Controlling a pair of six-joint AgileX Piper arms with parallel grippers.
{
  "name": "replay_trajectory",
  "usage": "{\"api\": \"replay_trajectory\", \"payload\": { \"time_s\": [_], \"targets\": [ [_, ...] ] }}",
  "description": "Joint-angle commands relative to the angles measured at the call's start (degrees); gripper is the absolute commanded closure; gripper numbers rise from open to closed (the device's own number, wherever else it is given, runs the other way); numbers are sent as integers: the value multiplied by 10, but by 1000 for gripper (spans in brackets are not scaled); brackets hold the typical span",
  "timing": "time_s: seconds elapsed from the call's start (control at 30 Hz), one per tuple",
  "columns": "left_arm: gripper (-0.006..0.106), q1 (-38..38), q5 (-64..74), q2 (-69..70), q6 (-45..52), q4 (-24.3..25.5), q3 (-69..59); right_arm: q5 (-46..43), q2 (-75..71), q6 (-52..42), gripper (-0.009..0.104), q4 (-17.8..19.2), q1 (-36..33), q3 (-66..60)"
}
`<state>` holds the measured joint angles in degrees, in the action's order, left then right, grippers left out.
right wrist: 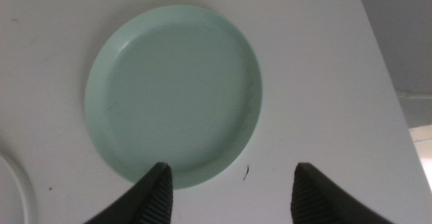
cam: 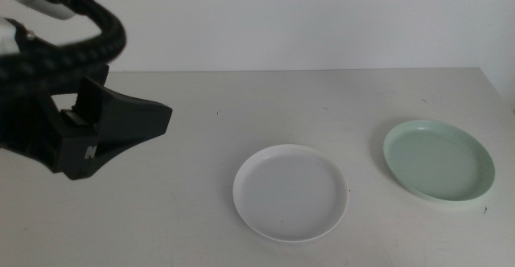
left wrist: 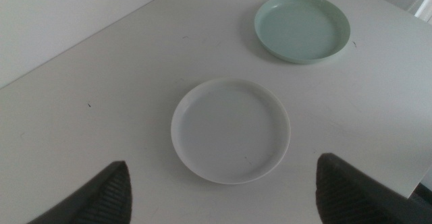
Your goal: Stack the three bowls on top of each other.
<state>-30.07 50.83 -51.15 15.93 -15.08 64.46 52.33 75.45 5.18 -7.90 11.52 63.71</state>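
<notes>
A white bowl lies flat in the middle of the table; it also shows in the left wrist view. A mint green bowl lies to its right, apart from it, and shows in both wrist views. No separate pale grey bowl shows. My left gripper hangs above the table left of the white bowl, open and empty. My right gripper is open and empty above the green bowl's rim, one jaw over the rim and one over bare table. It is out of the middle view.
The white table ends at a pale wall behind. Its right edge runs close past the green bowl. The left arm's black cable sleeve arches over the table's left part.
</notes>
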Motion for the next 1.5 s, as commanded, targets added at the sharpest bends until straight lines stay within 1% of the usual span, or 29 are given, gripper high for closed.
{"api": "replay_trajectory", "payload": {
  "time_s": [0.0, 0.07, 0.27, 0.77, 1.0, 1.47],
  "targets": [
    [-5, -3, -36, 4, -2, -14, 14, -47, 3, -18, 50, 7, 14, 20],
    [-5, -3, -36, 4, -2, -14, 14, -60, 22, -32, 50, 12, 15, 20],
    [-5, -3, -37, 4, -2, -14, 14, -98, 92, -63, 50, 10, 15, 27],
    [-5, -3, -37, 4, -2, -14, 14, -96, 276, -77, 50, 11, 15, 137],
    [-5, -3, -37, 4, -2, -14, 14, -115, 317, -92, 50, 18, 15, 140],
    [-5, -3, -37, 4, -2, -14, 14, -133, 351, -91, 50, 5, 14, 140]
  ]
}}
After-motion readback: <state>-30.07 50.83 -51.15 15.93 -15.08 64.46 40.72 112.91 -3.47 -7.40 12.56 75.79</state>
